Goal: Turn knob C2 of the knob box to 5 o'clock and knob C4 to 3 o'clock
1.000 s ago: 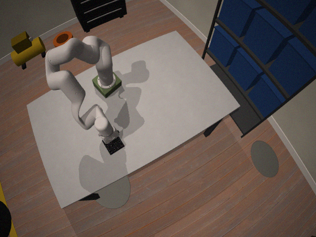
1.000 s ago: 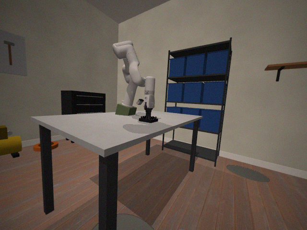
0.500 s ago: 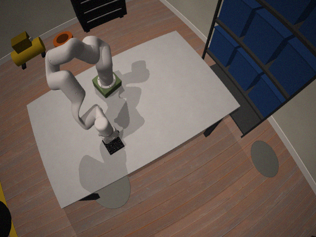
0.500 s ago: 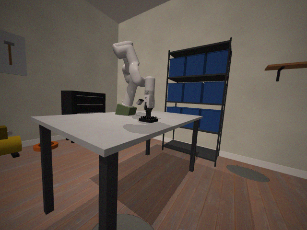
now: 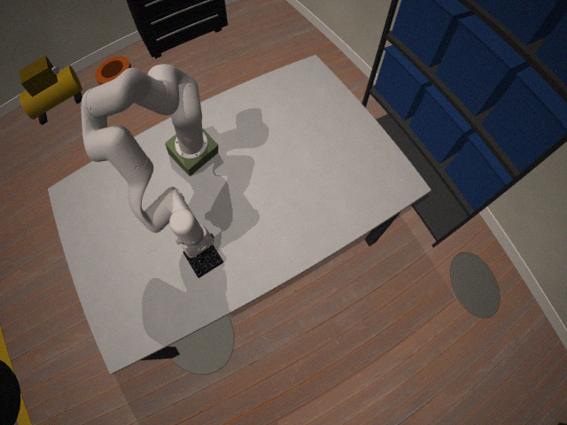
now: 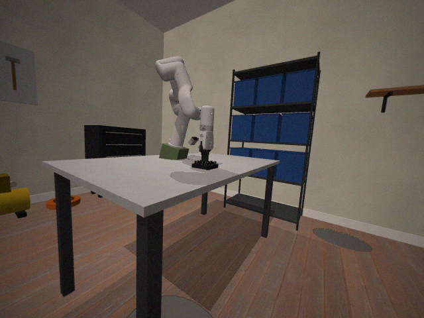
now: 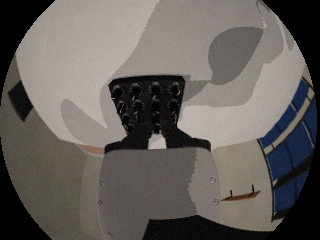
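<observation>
Gripper (image 5: 199,251) (image 6: 205,160) (image 7: 155,107), lower centre of wrist view, stands nearly closed over the black knob box (image 5: 199,269) (image 6: 205,167) (image 7: 146,80) at frame centre, fingers slightly apart, whether gripping a knob I cannot tell.

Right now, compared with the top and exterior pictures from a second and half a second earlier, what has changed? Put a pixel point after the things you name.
Nothing visibly changed. The arm (image 5: 120,142) (image 6: 185,92) keeps its pose, with the gripper (image 6: 205,159) (image 7: 155,107) down at the knob box (image 5: 204,262) (image 6: 205,166) (image 7: 146,81), which sits at the same place on the table (image 5: 311,182) (image 6: 112,171) (image 7: 60,45). Any small turn of a knob is too fine to tell.
</observation>
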{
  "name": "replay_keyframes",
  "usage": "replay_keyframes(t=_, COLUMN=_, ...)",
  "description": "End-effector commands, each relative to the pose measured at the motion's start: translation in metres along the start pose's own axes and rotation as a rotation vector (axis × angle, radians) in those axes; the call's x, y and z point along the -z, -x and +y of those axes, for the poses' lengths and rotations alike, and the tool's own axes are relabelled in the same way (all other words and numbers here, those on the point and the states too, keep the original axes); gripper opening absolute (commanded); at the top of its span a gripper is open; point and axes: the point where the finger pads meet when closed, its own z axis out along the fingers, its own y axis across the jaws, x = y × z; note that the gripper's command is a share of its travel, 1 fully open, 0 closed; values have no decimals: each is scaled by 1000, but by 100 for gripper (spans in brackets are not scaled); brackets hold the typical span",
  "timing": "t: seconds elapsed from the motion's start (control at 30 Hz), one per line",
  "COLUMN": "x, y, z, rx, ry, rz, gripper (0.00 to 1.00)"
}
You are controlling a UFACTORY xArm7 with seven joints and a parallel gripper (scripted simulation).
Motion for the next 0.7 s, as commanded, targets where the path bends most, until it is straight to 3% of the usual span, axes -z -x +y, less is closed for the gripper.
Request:
replay_keyframes(t=0.0, x=1, y=1, z=-1, rx=-7, ry=-1, rz=-2, gripper=8)
replay_keyframes(t=0.67, x=1, y=1, z=-1, rx=-158, ry=-1, rz=-2, gripper=8)
